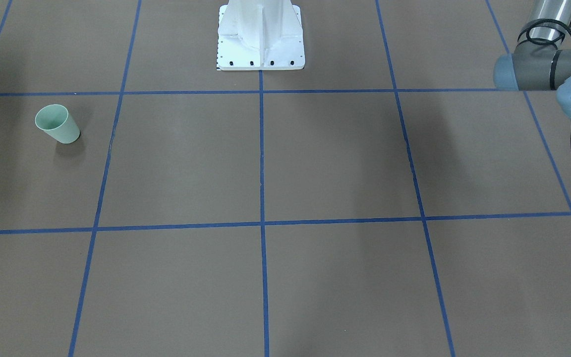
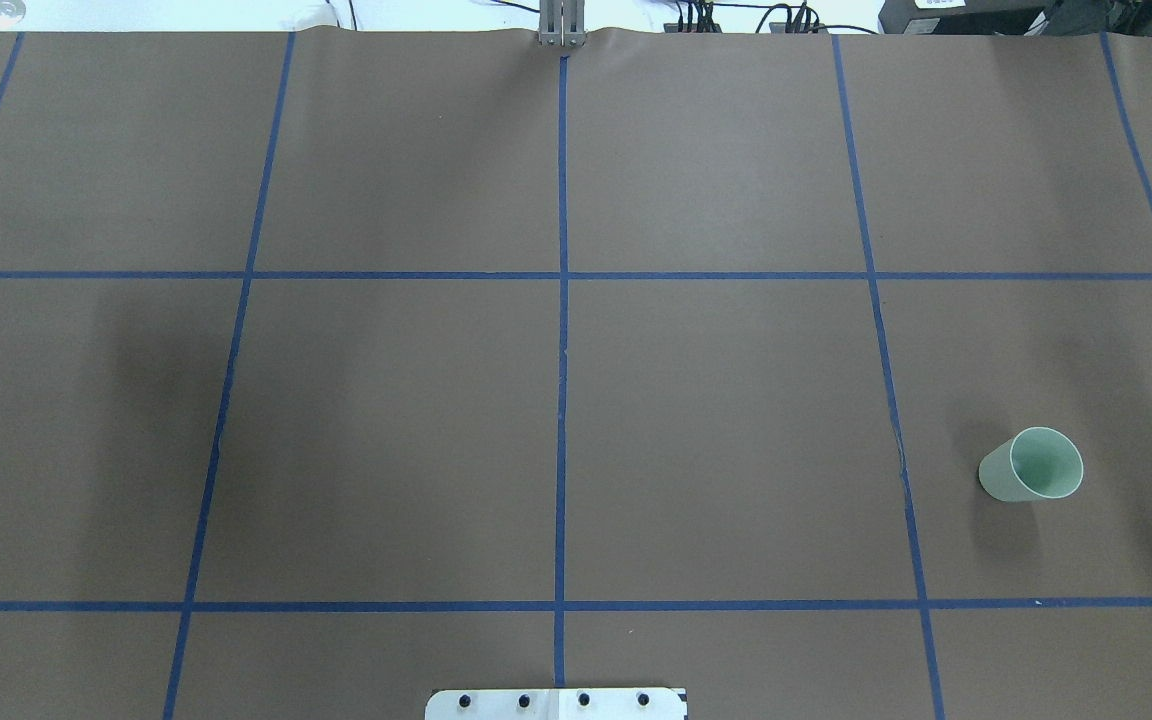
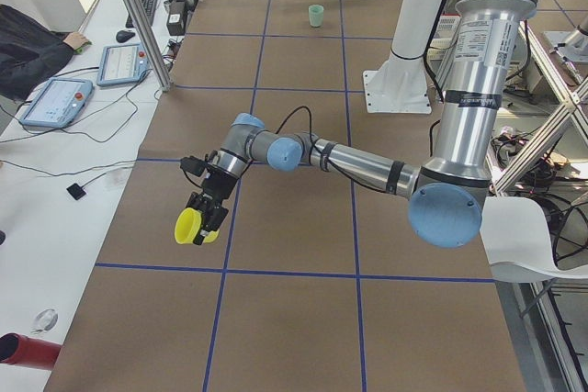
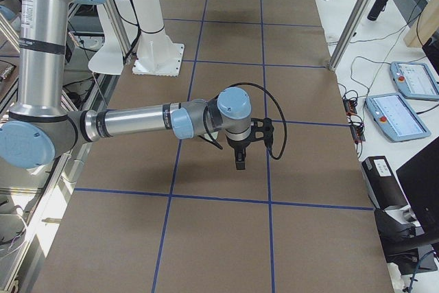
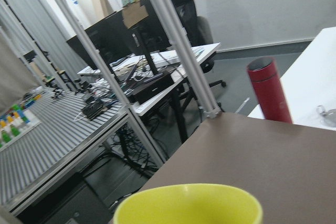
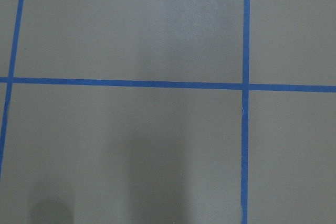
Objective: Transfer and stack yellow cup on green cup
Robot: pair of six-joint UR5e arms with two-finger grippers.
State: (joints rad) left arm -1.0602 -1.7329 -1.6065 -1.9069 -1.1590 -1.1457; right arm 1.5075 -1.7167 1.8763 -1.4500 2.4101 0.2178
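Note:
The yellow cup (image 3: 189, 227) hangs above the table at the near arm's left gripper (image 3: 204, 227), tipped on its side near the table's end. Its rim (image 5: 189, 205) fills the bottom of the left wrist view, where no fingers show; the jaws are shut on the cup. The green cup (image 1: 57, 124) stands upright, mouth up, on the brown table at the robot's right side, also in the overhead view (image 2: 1031, 467) and far off in the left side view (image 3: 316, 16). The right gripper (image 4: 239, 159) points down above bare table, nothing visible in it; I cannot tell its state.
The white robot base (image 1: 260, 49) stands at the table's middle edge. The left arm's elbow (image 1: 553, 64) reaches over the table's corner. A red bottle (image 5: 269, 90) and a metal post (image 3: 138, 16) stand beyond the left end. Blue tape lines (image 2: 562, 400) grid the table.

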